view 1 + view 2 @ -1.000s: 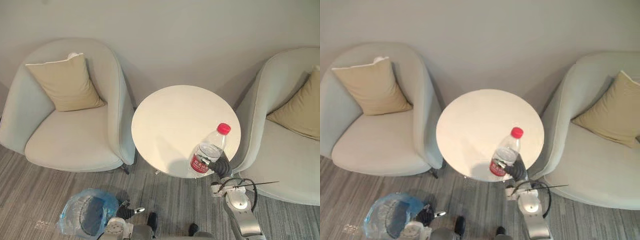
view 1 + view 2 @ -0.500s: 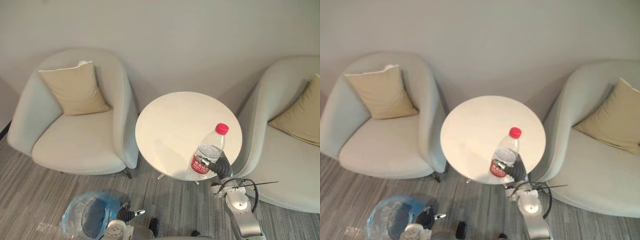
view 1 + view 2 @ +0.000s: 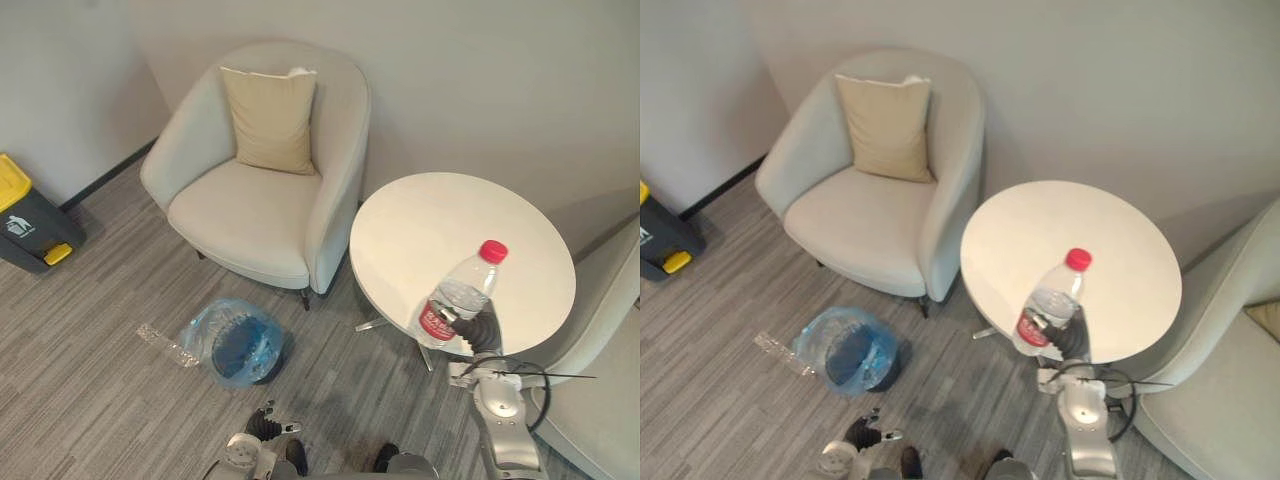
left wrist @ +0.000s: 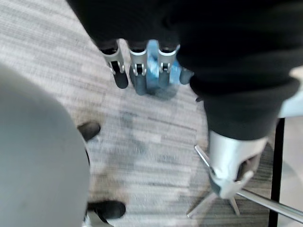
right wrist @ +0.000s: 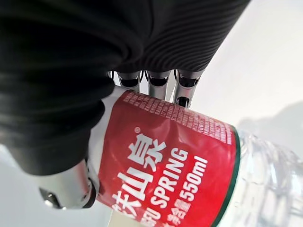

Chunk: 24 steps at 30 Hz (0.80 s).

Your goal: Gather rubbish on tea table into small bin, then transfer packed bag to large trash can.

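A clear plastic bottle (image 3: 458,300) with a red cap and red label stands tilted over the near edge of the round white tea table (image 3: 440,225). My right hand (image 3: 480,332) is shut on it, fingers (image 5: 156,85) curled round the label (image 5: 175,161). The small bin (image 3: 238,343), lined with a blue bag, sits on the carpet left of the table. My left hand (image 3: 262,428) hangs well above the floor, its fingers (image 4: 137,68) straight and holding nothing, with the blue bin (image 4: 154,71) beyond them. The large grey trash can (image 3: 30,220) with a yellow lid stands at the far left wall.
A pale armchair (image 3: 250,210) with a tan cushion (image 3: 270,115) stands left of the table, close behind the bin. A second armchair (image 3: 600,400) is at the right edge. A clear plastic scrap (image 3: 160,340) lies on the carpet beside the bin.
The camera has swung left, bringing the large trash can and more floor into view. My right hand still holds the bottle at the table's near edge.
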Tool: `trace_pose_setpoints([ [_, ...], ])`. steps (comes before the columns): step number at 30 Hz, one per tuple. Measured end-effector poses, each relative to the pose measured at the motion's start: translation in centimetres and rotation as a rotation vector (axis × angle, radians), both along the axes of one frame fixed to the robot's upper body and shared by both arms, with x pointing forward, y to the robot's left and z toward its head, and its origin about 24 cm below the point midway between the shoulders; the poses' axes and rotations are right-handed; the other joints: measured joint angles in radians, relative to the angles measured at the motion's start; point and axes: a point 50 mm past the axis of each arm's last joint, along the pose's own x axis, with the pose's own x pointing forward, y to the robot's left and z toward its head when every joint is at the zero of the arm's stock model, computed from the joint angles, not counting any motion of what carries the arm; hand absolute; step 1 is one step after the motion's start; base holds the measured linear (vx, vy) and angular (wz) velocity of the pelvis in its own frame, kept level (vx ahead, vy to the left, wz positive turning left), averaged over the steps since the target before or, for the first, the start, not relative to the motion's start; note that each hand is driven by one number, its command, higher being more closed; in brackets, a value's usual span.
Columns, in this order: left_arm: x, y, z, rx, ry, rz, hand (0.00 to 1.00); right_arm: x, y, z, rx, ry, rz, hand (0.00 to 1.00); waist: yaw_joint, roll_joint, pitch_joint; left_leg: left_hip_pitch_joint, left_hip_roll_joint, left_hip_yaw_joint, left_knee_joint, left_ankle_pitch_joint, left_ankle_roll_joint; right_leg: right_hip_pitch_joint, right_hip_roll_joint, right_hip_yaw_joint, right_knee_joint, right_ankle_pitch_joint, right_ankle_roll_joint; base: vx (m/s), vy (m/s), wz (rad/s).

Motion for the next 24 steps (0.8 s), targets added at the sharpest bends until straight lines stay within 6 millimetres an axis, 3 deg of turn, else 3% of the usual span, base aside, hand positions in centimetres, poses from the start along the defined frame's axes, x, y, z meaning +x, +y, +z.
trace_pose_setpoints([
  [1,0.0,0.4,0.0,0.007,0.002,0.015,0.00,-0.1,0.0,-0.3,0.001,0.013,-0.001,1.00,-0.013,0.005,-0.001,0.000,0.003,-0.054,0.010,0.002,0.012,-0.023,0.063,0.170,0.020,-0.032,0.022,0.02,0.073,0.73],
  [4,-0.3,1.1,-0.1,0.012,0.014,0.062,0.00,-0.2,0.0,-0.4,0.003,0.018,-0.002,1.00,-0.022,-0.001,-0.003,-0.013,0.002,-0.119,0.012,0.019,0.033,-0.024,0.148,0.270,-0.028,-0.084,0.037,0.03,-0.012,0.84],
  [6,-0.4,1.3,-0.1,0.007,0.019,0.097,0.00,-0.2,0.1,-0.5,0.008,0.020,-0.004,1.00,-0.024,-0.010,-0.007,-0.032,0.000,-0.211,0.014,0.026,0.029,-0.049,0.261,0.408,-0.091,-0.107,0.036,0.05,-0.132,1.13],
  [7,-0.5,1.4,-0.2,0.009,0.024,0.098,0.00,-0.3,0.1,-0.5,0.010,0.023,-0.004,1.00,-0.026,-0.018,-0.012,-0.040,-0.007,-0.248,0.019,0.028,0.020,-0.046,0.287,0.461,-0.149,-0.094,0.017,0.06,-0.133,1.05],
  [9,-0.3,1.4,-0.2,0.005,0.024,0.117,0.00,-0.4,0.0,-0.7,0.010,0.032,-0.009,1.00,-0.029,-0.043,-0.009,-0.049,-0.036,-0.300,0.035,0.025,0.003,-0.021,0.266,0.451,-0.195,-0.066,-0.021,0.11,-0.164,1.12],
  [12,-0.5,1.0,-0.3,-0.019,0.029,0.158,0.00,-0.5,-0.1,-0.9,0.002,0.049,0.000,1.00,0.008,-0.009,-0.030,-0.055,0.002,-0.310,0.046,0.014,-0.025,0.018,0.281,0.377,-0.245,-0.067,-0.028,0.17,-0.114,0.61],
  [15,-0.8,1.0,-0.4,-0.022,0.040,0.168,0.00,-0.5,0.3,-0.9,0.021,0.049,0.014,1.00,0.010,-0.006,-0.030,-0.071,0.022,-0.292,0.104,-0.028,-0.045,0.082,0.289,0.324,-0.298,-0.064,-0.032,0.14,-0.069,0.45],
  [19,-0.3,1.1,-0.2,-0.023,0.023,0.171,0.00,-0.8,0.4,0.1,0.017,0.010,0.021,1.00,0.014,-0.003,-0.027,-0.180,0.054,-0.044,0.320,-0.104,-0.044,0.136,0.278,0.261,-0.329,-0.066,-0.034,0.07,0.002,0.47],
  [21,-0.1,1.4,-0.1,-0.016,0.013,0.170,0.00,-0.6,0.4,0.2,0.017,0.002,0.024,1.00,0.023,-0.017,-0.019,-0.175,0.054,0.007,0.321,-0.118,-0.051,0.148,0.262,0.259,-0.333,-0.066,-0.034,0.04,0.104,0.21],
  [22,-0.1,1.5,0.0,-0.014,0.011,0.169,0.00,-0.5,0.6,0.3,0.027,-0.004,0.023,1.00,0.025,-0.021,-0.016,-0.174,0.068,0.062,0.315,-0.149,-0.039,0.149,0.252,0.255,-0.334,-0.076,-0.039,0.03,0.122,0.17],
  [24,0.0,1.6,0.0,-0.010,0.010,0.169,0.00,-0.5,0.5,0.2,0.032,-0.001,0.009,1.00,0.019,-0.024,-0.013,-0.172,0.072,0.126,0.299,-0.139,-0.016,0.148,0.225,0.239,-0.330,-0.082,-0.028,0.03,0.145,0.28],
])
